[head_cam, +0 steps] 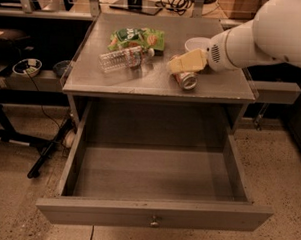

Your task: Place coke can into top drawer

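The coke can (186, 80) lies on its side on the cabinet top (142, 81), near the right front, with a silver end facing me. My gripper (185, 63) reaches in from the right on the white arm (264, 37) and sits right over the can, a little above it without touching it. The top drawer (154, 212) is pulled fully open below the cabinet top, with a small round knob (154, 222) at the centre of its front panel.
A clear plastic water bottle (124, 58) lies on the cabinet top to the left of the can. A green snack bag (136, 39) lies behind it. A white bowl (197, 44) stands behind the gripper. Dark shelves and a stand's legs are at the left.
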You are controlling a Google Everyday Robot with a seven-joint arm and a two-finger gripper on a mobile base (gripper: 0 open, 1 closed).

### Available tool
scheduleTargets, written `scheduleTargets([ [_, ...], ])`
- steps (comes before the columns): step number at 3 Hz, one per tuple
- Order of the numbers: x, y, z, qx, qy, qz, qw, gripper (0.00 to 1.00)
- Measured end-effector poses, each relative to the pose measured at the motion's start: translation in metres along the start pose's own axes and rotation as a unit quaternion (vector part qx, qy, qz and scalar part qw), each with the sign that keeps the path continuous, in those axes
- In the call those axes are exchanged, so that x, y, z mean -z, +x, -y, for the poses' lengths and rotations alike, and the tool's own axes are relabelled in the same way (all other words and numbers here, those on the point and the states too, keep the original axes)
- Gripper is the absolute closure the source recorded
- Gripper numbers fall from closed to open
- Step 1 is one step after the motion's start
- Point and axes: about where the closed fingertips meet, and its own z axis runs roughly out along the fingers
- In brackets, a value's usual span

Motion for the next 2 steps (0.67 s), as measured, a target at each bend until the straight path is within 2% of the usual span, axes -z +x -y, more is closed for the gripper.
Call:
scheduleTargets([
  [2,-0.035,0.003,0.002,-0.006,-0.015,0.011,0.9998,0.00],
])
